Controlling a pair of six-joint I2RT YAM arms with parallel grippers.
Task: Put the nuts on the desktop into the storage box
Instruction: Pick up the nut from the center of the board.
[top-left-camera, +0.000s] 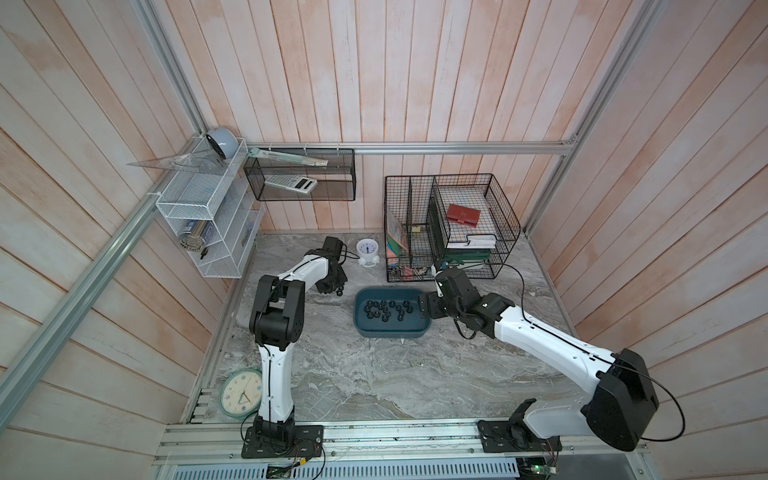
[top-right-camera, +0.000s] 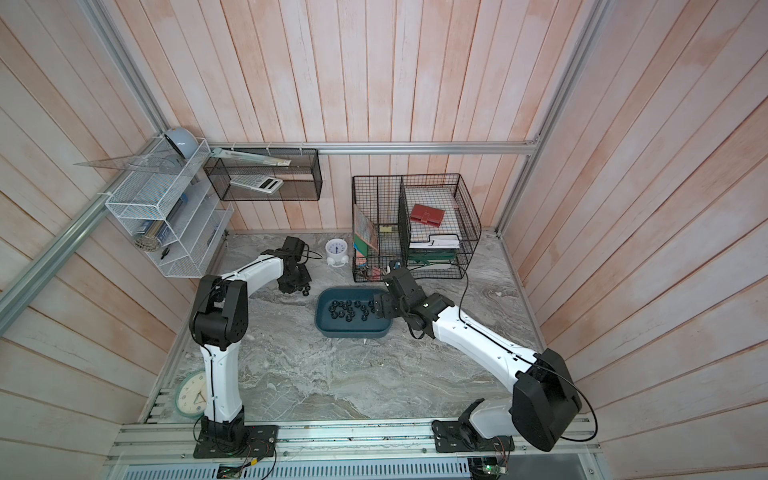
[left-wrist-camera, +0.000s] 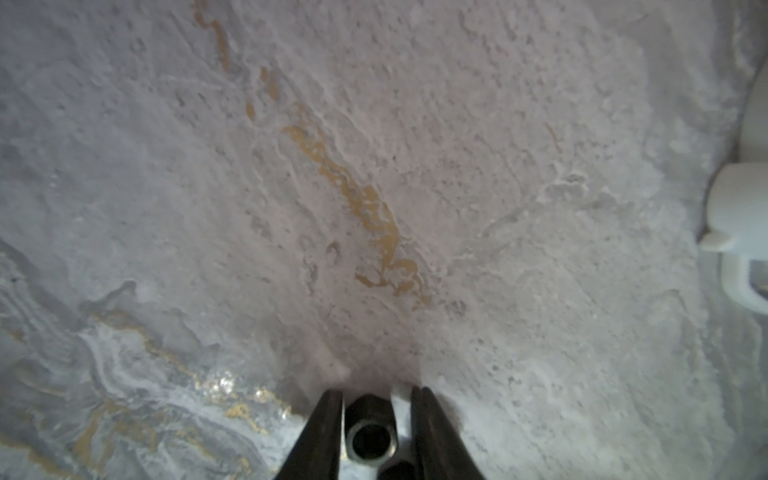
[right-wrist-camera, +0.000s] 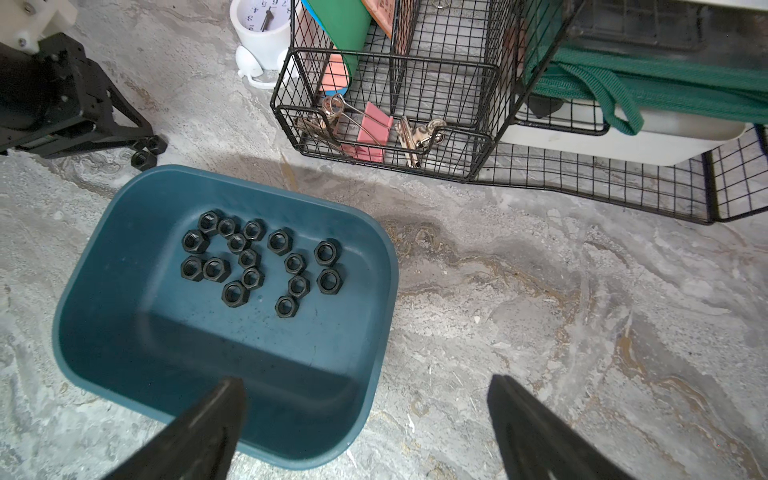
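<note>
Left gripper (left-wrist-camera: 376, 392) jaws narrowly apart around nut (left-wrist-camera: 370, 432) — gap one side; second nut (left-wrist-camera: 397, 471) cut off (frame edge). Right gripper (right-wrist-camera: 365, 381) wide apart.

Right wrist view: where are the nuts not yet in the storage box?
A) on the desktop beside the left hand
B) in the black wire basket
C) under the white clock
A: two nuts lie on the desktop at the left hand, just outside the storage box.

desktop (top-left-camera: 374, 374): storage box (top-left-camera: 390, 331), nuts (right-wrist-camera: 143, 159), clock (top-left-camera: 367, 248), wire basket (top-left-camera: 397, 232)
</note>
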